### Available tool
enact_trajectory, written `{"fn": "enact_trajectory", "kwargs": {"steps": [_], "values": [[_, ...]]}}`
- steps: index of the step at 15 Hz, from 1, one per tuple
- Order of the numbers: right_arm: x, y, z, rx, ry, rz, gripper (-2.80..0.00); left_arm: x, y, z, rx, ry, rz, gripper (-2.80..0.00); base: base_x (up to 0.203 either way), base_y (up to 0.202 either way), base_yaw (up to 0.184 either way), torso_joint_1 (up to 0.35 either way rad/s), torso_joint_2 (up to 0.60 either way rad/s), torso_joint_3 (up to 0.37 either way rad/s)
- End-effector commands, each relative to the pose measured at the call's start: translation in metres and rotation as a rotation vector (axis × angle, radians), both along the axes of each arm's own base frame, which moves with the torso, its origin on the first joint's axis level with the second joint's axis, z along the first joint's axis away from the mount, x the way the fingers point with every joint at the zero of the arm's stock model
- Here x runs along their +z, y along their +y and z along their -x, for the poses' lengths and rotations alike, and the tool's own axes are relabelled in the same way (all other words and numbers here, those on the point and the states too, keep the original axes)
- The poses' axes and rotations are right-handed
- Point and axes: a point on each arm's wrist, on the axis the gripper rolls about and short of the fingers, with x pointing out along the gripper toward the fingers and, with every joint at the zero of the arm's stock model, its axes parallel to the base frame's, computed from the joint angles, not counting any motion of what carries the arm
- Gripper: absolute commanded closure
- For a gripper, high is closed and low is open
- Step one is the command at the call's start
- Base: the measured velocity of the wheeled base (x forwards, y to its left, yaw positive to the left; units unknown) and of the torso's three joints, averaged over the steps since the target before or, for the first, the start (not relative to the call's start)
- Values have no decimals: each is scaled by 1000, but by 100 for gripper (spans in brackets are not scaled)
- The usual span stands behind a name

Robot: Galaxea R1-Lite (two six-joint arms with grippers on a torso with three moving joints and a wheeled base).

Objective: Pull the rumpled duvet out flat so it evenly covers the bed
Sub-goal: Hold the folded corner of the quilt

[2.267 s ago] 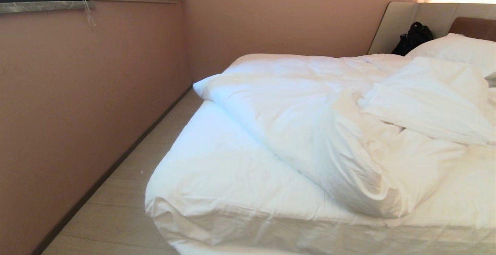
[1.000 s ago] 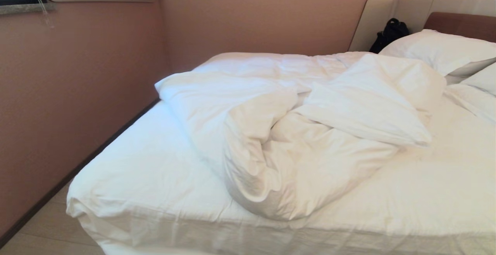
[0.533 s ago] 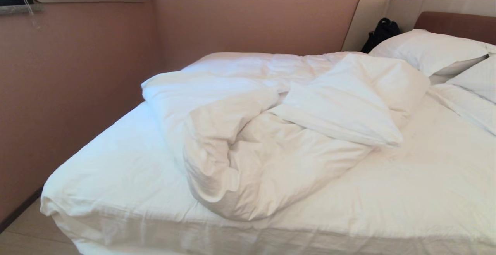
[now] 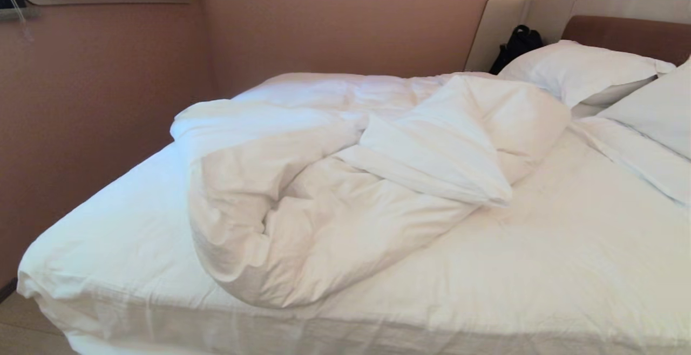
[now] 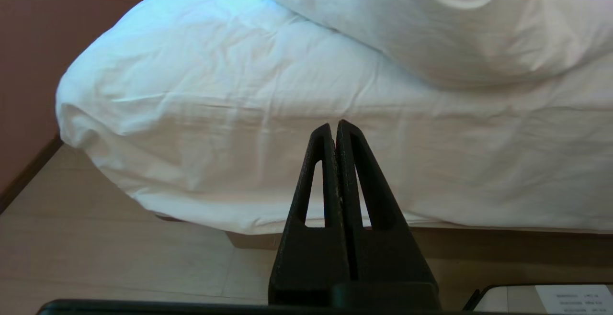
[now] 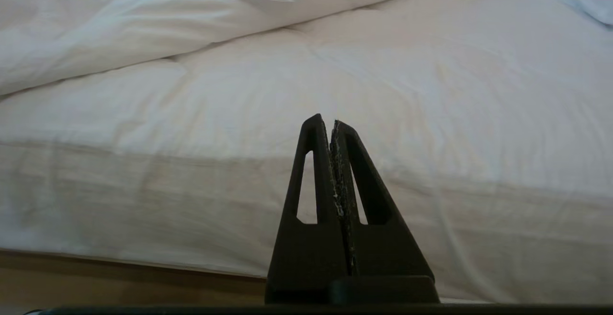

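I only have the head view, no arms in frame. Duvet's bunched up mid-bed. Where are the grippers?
Observer: Left gripper hangs off the bed's near edge, by its left corner, fingers shut, holding nothing.
Operator: Right one?
Observer: Right gripper faces the same near side further along, over flat sheet, fingers shut and empty too.
Operator: Anything under the mattress edge?
Observer: Left wrist view shows pale floor and a taupe base below the sheet overhang.
Operator: Duvet within the left one's view?
Observer: Yes, the duvet's rounded lower fold lies beyond the fingertips, not touching them.
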Motion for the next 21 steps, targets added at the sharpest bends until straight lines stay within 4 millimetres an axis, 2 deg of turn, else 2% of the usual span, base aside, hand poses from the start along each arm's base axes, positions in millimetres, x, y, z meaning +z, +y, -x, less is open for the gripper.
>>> {"fn": "enact_trajectory", "kwargs": {"steps": [1,10,21], "values": [[0,0,0,0,3,1,0,0,0,0,0,2,0,0,0,-198,-5,2,-2,3],[0,0,0,0,1,1,0,0,0,0,-1,2,2,0,0,-183,0,2,1,3],[0,0,0,0,2,1,0,0,0,0,0,1,-3,0,0,-6,0,1,0,0]]}}
